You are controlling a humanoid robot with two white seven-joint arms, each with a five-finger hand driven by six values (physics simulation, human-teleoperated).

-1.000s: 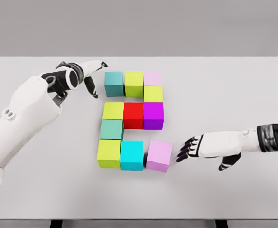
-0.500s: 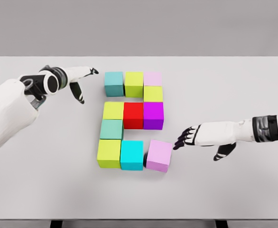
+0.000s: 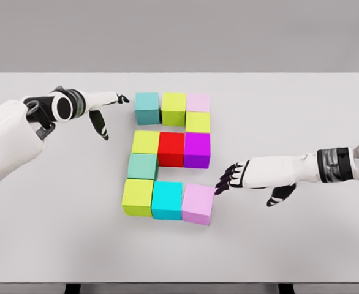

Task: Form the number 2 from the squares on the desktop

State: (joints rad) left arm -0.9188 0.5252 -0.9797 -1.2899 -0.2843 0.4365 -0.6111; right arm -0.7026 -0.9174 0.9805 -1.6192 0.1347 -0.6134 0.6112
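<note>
A pale grey worktop (image 3: 302,110) spans nearly the whole view, with a plain grey wall (image 3: 179,33) rising behind its far edge.

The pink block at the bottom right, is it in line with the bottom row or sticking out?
In line. The pink block sits flush against the cyan block, the right hand at its right edge.
</note>
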